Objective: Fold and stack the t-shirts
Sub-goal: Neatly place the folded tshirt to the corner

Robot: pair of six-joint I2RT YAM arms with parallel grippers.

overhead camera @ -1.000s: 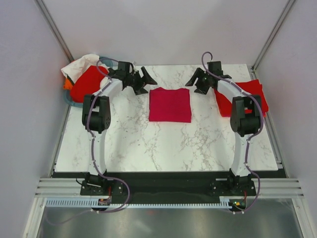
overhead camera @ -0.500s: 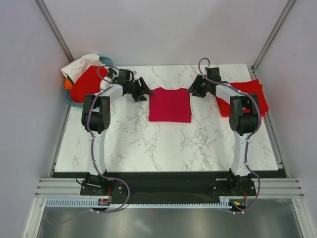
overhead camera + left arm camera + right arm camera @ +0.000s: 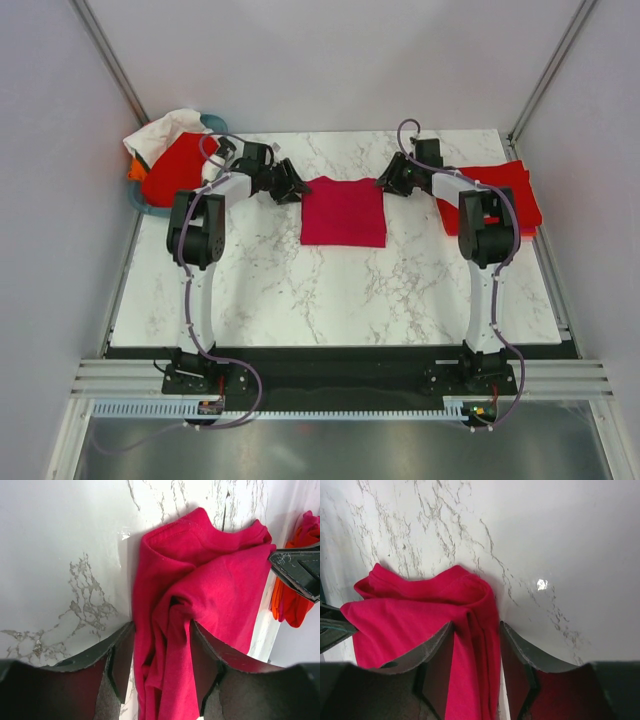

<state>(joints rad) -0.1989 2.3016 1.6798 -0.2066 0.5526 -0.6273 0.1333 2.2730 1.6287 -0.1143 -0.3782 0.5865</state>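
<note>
A crimson-pink t-shirt, folded into a rectangle, lies at the table's middle back. My left gripper is at its far left corner and my right gripper at its far right corner. In the left wrist view the gripper is closing on bunched folds of the shirt. In the right wrist view the gripper is likewise closing on the shirt's edge. Bright red folded shirts lie at the right, partly under the right arm. Another red shirt lies in the basket.
A teal basket at the table's back left corner holds the red shirt, a white cloth and something orange. The marble table ends near grey walls on both sides.
Both grippers came down and inward from wide open above the table to the crimson-pink shirt's far corners, and their fingers are closing onto the cloth.
</note>
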